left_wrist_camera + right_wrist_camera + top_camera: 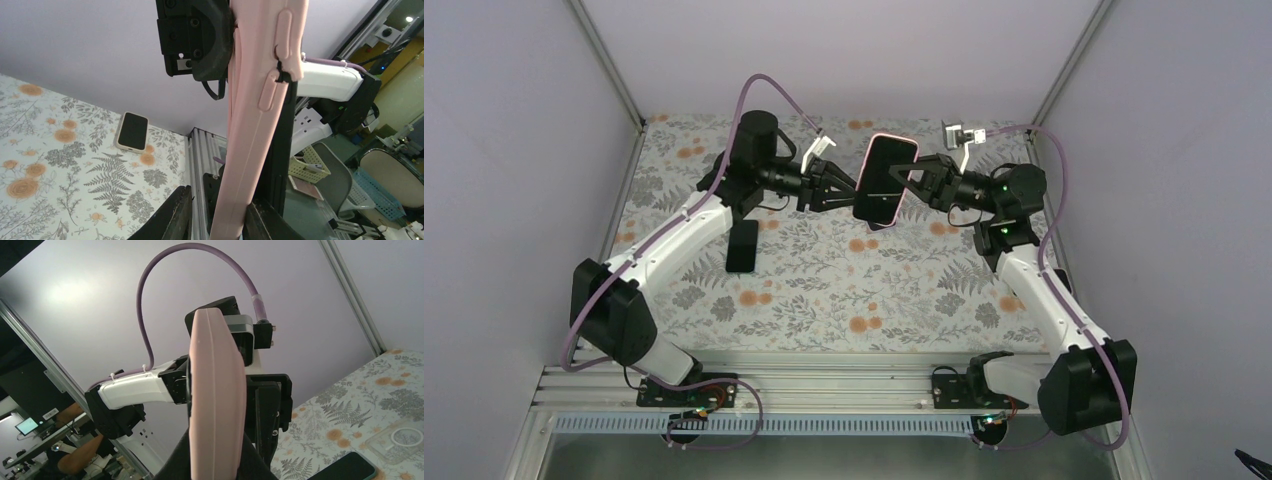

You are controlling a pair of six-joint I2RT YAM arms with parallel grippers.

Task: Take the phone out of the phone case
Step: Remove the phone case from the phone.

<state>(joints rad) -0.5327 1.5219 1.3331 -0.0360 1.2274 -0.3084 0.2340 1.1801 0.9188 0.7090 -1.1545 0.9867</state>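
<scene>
A phone in a pink case (pixel 886 180) is held in the air above the middle of the table, its dark screen facing the top camera. My right gripper (pixel 921 180) is shut on the case's right edge, and in the right wrist view (pixel 217 460) both fingers press the pink case (pixel 216 390). My left gripper (pixel 846 190) is at the case's left edge. In the left wrist view (pixel 220 200) the jaws straddle the case (pixel 255 125): one finger touches it, the other finger (pixel 175 215) stands apart. A black edge runs along the case's far side.
A second dark phone (pixel 742 245) lies flat on the floral table mat under the left arm. It also shows in the right wrist view (pixel 345 469). A clear plastic piece (pixel 400 440) lies on the mat.
</scene>
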